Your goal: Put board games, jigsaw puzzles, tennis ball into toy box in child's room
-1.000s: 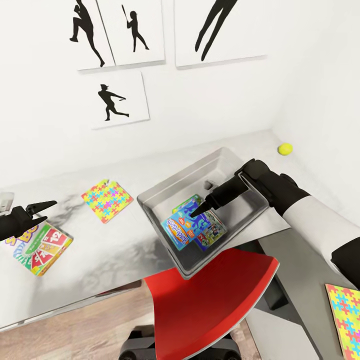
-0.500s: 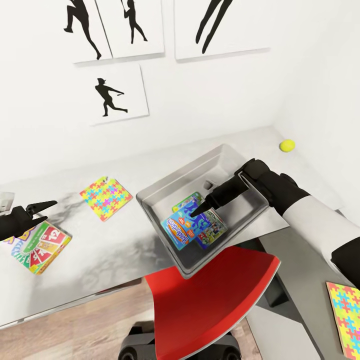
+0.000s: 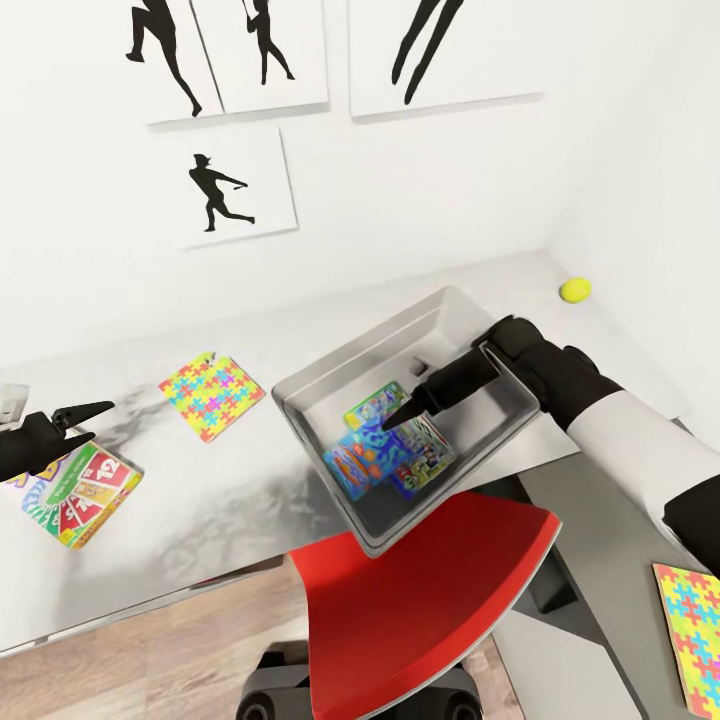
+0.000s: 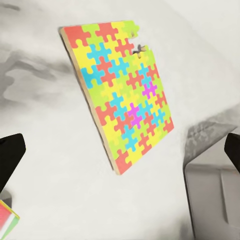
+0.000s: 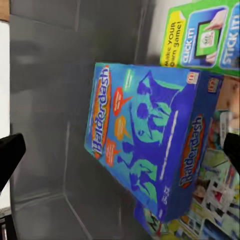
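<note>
My right gripper hangs open over the light-grey toy box on the table. Under it the blue board game lies loose and blurred, partly on the white-green board game. The right wrist view has the blue game between spread fingers, touching neither. My left gripper is open above the green-red-yellow board game. One jigsaw puzzle lies left of the toy box, another at the far right. The tennis ball rests in the back right corner.
A red chair stands against the table's front edge, just below the toy box. White walls with black athlete pictures close off the back and right. Wood floor runs along the front. A corner of the toy box is in the left wrist view.
The blue board game has left my right gripper's fingertips and dropped lower into the toy box, now blurred. The head camera shifted slightly early on. My left arm stayed still.
</note>
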Available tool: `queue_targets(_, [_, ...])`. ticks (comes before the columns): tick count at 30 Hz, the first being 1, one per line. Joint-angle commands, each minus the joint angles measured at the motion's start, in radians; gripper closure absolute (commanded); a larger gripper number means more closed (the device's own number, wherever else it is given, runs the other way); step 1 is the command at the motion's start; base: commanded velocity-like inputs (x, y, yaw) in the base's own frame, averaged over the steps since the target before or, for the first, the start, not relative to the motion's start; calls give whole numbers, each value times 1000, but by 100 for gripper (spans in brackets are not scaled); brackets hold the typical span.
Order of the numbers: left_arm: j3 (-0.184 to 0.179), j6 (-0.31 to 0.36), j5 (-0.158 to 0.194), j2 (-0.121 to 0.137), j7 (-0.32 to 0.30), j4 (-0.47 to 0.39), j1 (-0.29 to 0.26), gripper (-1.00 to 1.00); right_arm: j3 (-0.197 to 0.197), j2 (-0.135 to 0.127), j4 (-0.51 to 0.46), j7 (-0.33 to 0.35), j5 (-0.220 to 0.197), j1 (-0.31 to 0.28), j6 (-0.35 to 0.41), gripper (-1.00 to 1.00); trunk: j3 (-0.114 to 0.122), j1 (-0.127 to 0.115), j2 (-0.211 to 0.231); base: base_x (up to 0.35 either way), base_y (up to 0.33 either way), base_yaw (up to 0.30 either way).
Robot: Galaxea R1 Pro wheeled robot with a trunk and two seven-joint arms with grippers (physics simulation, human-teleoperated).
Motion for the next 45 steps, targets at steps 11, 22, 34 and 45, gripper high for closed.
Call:
queue_targets(11, [1,5,1,0,0,0,-1,-100,-18,-2,-3,0,-2,-1,7,-100,-2,1,-2,0,0,0])
queue_targets(22, [0,3,1,-7,-1,0,-2,-100,-114,-12,-77,-3,2,-1,7,-100,-2,1,-2,0,0,0])
queue_targets(34, [1,1,0,-12,-48,0,4,-100,-270,-65,-249,-77,5,50,7,-100,-2,1,-2,0,0,0])
queue_targets(45, [18,-17,-12,0,-127,17,17,-100,-399,-62,-393,-194,-6,106,-6,-100,-2,1,-2,0,0,0])
